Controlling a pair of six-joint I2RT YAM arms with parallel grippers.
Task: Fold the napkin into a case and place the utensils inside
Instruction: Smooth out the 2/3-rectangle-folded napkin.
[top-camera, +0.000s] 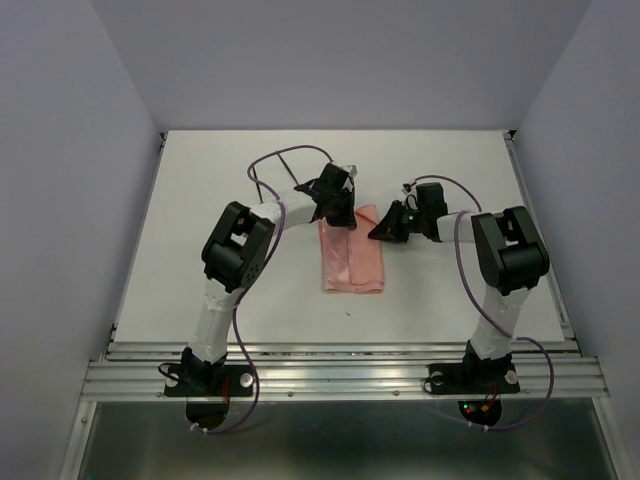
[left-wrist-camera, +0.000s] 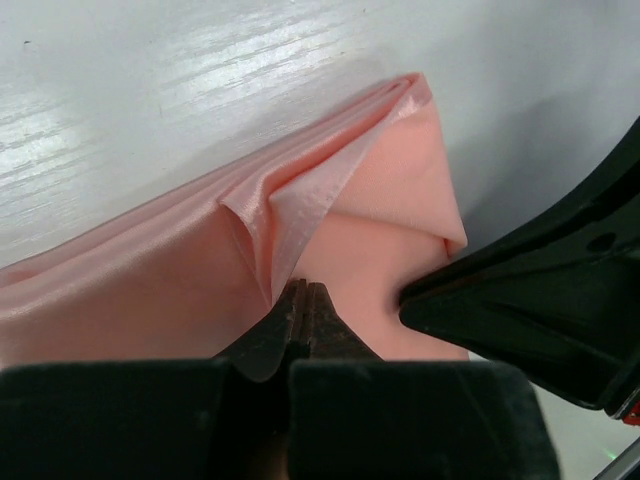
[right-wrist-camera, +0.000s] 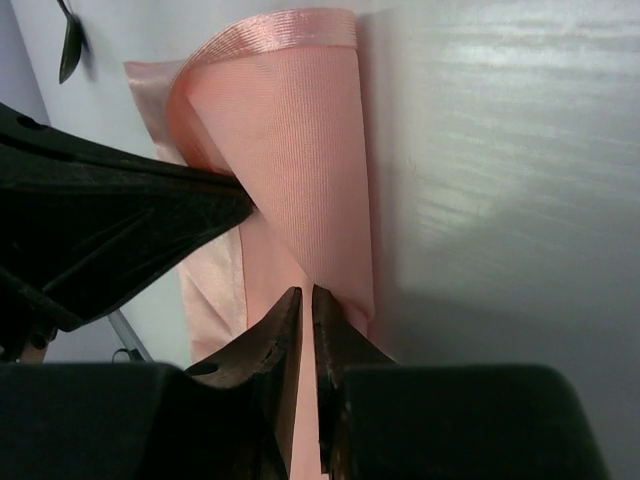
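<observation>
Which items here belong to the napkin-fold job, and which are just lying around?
Job: napkin; left gripper and right gripper, both pinching it; black spoon beyond the napkin.
Lying about: purple cables (arm wiring, not part of the job).

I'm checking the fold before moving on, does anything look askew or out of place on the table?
Only the far end of the napkin: the left gripper and right gripper both pinch it, so its top layer stands lifted and curled open, while the rest lies flat and straight. Nothing looks spilled or damaged.
</observation>
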